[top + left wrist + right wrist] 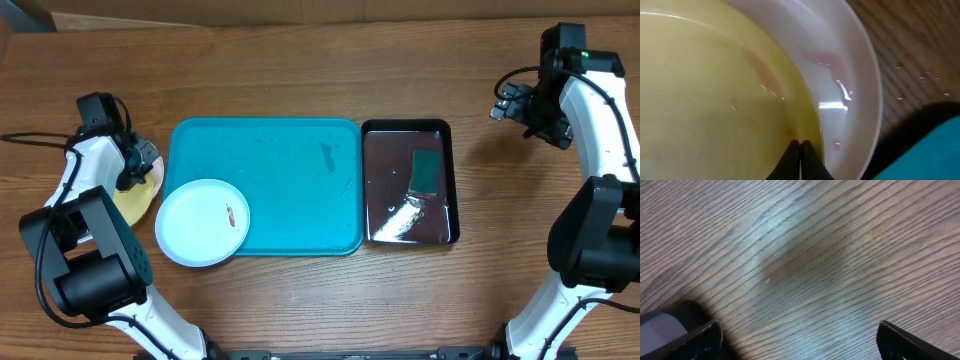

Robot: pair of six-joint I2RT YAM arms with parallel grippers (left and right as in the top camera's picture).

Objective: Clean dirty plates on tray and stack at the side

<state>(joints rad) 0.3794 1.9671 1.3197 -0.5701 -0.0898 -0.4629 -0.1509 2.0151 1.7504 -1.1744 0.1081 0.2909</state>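
Brown wood-grain tabletop [300, 300] fills the scene, and a large flat turquoise-blue rectangular plastic tray [290, 150] lies at its middle. A smaller glossy black rectangular pan [405, 125] sits just beside the tray's right edge, holding a dark green rectangular sponge [428, 170] and a wet, whitish smear.

A pale blue round plastic plate [195, 225] rests on the tray's near left corner and hangs over the edge onto the wood. It carries one small reddish speck [230, 213].

A yellow-green round plastic plate [135, 200] lies on the table just left of the tray. The left wrist view shows it sitting inside a white round plastic plate [840, 65] of like size.

The left gripper [800, 147] is over this stack with its fingertips pressed together at the yellow-green plate's far right rim. They do not pinch that rim.

The right gripper [797, 330] hangs over bare wood at the far right, well apart from the pan. Its fingers [700, 335] are spread wide and hold nothing.
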